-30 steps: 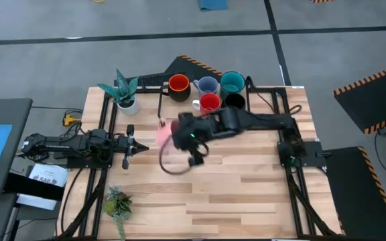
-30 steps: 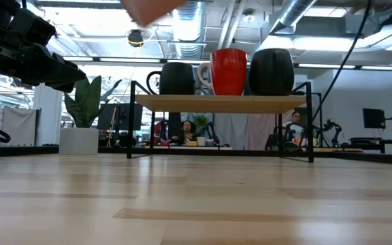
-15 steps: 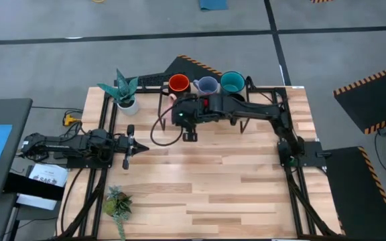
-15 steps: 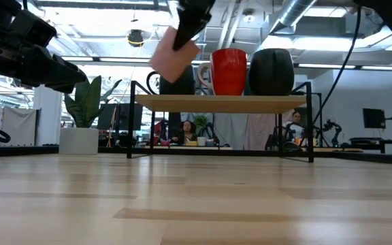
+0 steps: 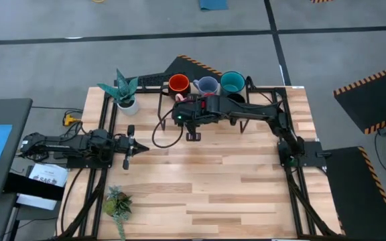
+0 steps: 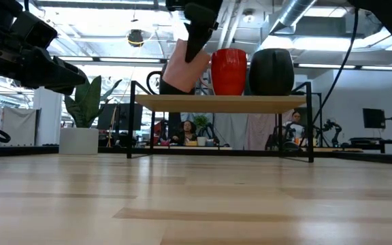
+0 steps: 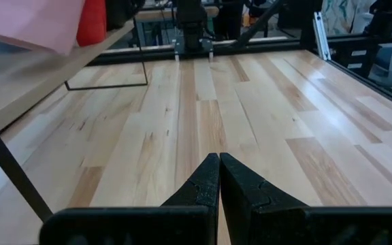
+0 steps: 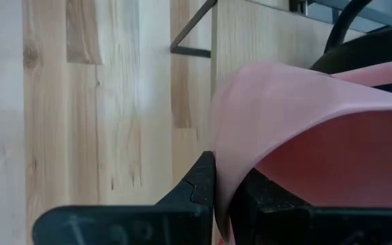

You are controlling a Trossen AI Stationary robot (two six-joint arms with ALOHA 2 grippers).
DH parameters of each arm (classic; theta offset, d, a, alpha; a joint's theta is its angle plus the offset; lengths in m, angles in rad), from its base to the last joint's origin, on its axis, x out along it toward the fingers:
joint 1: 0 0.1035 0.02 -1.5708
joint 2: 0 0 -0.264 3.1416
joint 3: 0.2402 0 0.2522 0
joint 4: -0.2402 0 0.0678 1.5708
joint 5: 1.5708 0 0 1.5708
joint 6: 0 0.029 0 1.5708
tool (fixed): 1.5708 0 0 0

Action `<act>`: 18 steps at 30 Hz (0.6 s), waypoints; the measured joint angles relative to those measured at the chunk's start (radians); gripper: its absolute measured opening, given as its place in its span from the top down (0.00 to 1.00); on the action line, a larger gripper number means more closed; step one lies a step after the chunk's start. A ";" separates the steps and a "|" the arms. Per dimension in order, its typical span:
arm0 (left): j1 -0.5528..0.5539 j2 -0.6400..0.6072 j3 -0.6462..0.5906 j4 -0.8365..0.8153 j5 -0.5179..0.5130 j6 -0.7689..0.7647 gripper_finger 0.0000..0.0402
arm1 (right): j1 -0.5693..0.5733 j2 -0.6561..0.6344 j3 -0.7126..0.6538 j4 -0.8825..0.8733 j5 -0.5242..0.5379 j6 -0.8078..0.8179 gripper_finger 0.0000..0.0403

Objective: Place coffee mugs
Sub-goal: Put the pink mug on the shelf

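Note:
The pink mug [image 6: 186, 68] hangs tilted in my right gripper [image 6: 196, 42] over the left front part of the low wooden shelf [image 6: 223, 102] at the table's far edge. In the high view the arm hides most of it. On the shelf stand the red mug [image 6: 229, 71], the black mug [image 6: 271, 71], the dark mug with orange inside [image 5: 178, 84], the grey-blue mug [image 5: 207, 86] and the teal mug [image 5: 232, 82]. My left gripper [image 5: 137, 146] waits shut at the table's left side. My right gripper holds the pink mug by its rim [image 8: 224, 146], one finger [image 8: 197, 182] outside the wall and the other [image 8: 264, 197] inside. It comes from above, pointing down. The mug hangs tilted, its base close over the shelf top; whether it touches the shelf I cannot tell.
A white pot with a green plant [image 5: 127, 100] stands left of the shelf, and a small plant [image 5: 117, 203] lies near the table's near left corner. A dark cable [image 5: 161, 134] loops below the right arm. Bare wood stretches across the middle and near side.
My right gripper has carried the pink mug from above the table's middle toward the far edge and down, to the shelf's left front part. The mug, high and out at the left a second ago, now hangs tilted just over the shelf top.

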 joint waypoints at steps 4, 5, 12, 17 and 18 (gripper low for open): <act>0.000 0.000 0.000 0.000 0.000 0.000 1.00 | 0.000 0.000 0.000 -0.027 0.000 -0.001 0.89; 0.000 0.000 0.000 0.000 0.000 0.000 1.00 | 0.000 0.000 0.000 -0.023 0.000 -0.007 0.88; 0.000 0.000 0.000 0.000 0.000 0.000 1.00 | -0.006 0.000 0.000 -0.022 -0.001 -0.061 0.87; 0.000 0.000 0.000 0.000 0.000 0.000 1.00 | -0.008 0.000 0.000 -0.012 -0.002 -0.066 0.86; 0.000 0.000 0.000 0.000 0.000 0.000 1.00 | -0.008 0.000 0.000 -0.010 -0.002 -0.075 0.86</act>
